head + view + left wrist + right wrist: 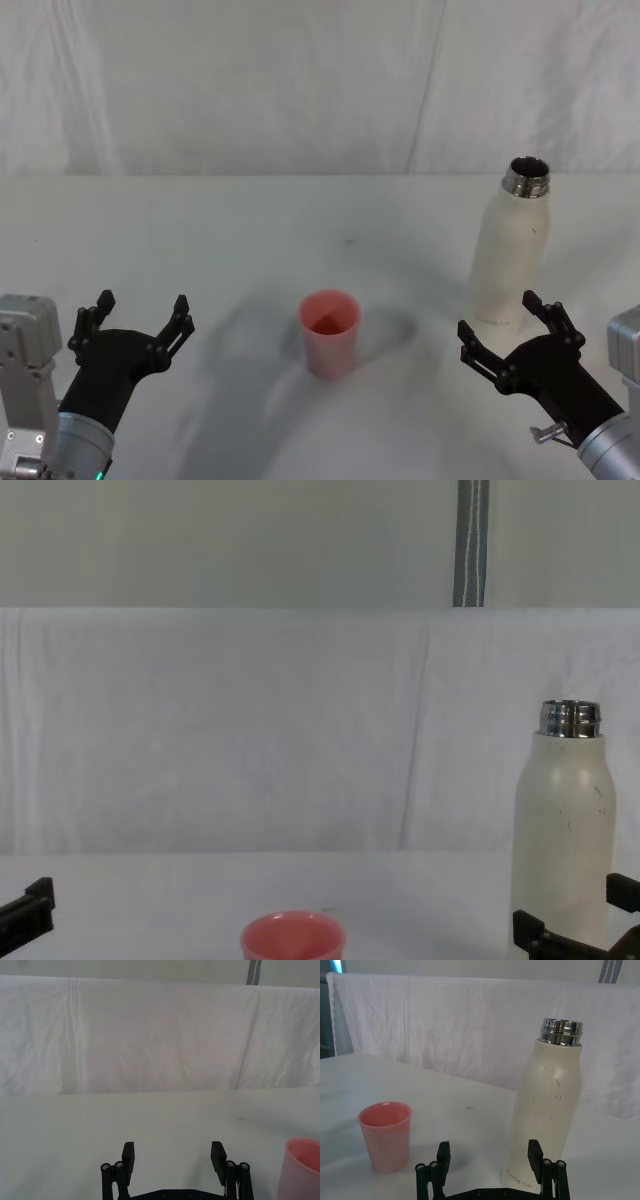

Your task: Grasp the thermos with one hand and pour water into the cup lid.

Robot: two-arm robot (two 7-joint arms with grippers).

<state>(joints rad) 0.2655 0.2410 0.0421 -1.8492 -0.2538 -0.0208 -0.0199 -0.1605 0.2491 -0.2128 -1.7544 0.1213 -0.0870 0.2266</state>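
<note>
My right gripper (508,335) hangs low over the white table (250,230) on my right side, its two black fingers spread wide apart and gripping nothing; the bottle (510,250) stands upright just beyond it, its base between and a little past the fingertips, not touching them as far as I can tell; in the right wrist view the bottle (547,1110) rises just ahead of the spread fingers (536,1152), steel neck bare and open at the top, grey lettering near the foot; the pink cup (330,330) stands upright near the middle of the table, well to the left of the bottle, mouth up; my left gripper (135,322) sits low on the left side, fingers likewise spread and holding nothing, the cup (302,1167) off to its side; bare table lies between cup and bottle and all round the cup; a draped white cloth (250,730) backs the far edge of the table, and a grey pole (470,540) stands behind it
</note>
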